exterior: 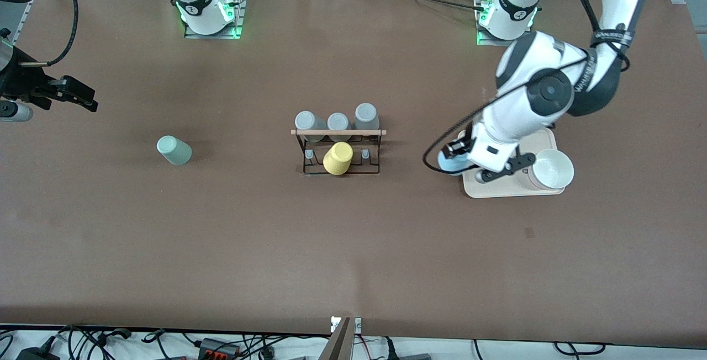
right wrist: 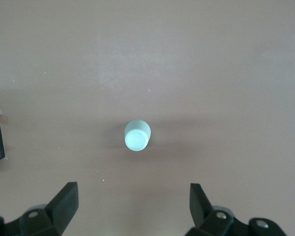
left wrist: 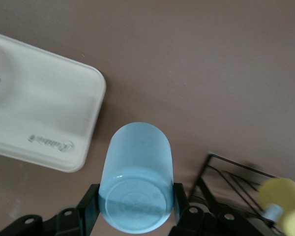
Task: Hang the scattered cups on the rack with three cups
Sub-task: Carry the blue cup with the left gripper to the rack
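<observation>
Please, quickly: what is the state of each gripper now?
Left gripper: shut on the light blue cup, by the tray.
Right gripper: open, holding nothing.

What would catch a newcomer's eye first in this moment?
The left pincer, shut on the light blue cup, at the cream tray that holds a white mug. Mid-table, a yellow cup stands out on the black rack among three grey cups. The mint cup sits alone toward the right arm's end, the open right pincer over it.
</observation>
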`<state>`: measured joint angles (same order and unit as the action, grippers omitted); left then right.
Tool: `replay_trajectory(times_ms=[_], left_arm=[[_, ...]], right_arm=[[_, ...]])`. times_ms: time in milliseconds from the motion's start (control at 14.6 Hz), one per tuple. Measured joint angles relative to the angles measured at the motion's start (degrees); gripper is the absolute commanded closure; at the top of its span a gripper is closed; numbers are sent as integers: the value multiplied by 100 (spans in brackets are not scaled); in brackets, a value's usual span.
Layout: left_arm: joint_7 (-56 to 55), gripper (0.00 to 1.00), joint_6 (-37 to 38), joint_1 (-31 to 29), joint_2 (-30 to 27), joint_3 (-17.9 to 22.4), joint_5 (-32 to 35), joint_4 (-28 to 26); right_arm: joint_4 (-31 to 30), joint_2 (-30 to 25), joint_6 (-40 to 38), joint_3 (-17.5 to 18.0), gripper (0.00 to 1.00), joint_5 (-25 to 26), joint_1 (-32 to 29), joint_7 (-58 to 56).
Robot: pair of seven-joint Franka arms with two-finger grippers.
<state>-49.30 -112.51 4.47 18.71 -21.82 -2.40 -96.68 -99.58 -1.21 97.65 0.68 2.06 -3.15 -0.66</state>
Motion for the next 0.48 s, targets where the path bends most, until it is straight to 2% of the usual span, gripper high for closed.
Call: replay_trajectory(times_ms=[137,480], left_arm=[[-642,62,1,166,20,-210,-1,220],[-1786,62,1,853,540,-238,1,959]], right_arm=[[0,0,-1,0,0,0,0,0],[0,0,-1,0,0,0,-1,0]])
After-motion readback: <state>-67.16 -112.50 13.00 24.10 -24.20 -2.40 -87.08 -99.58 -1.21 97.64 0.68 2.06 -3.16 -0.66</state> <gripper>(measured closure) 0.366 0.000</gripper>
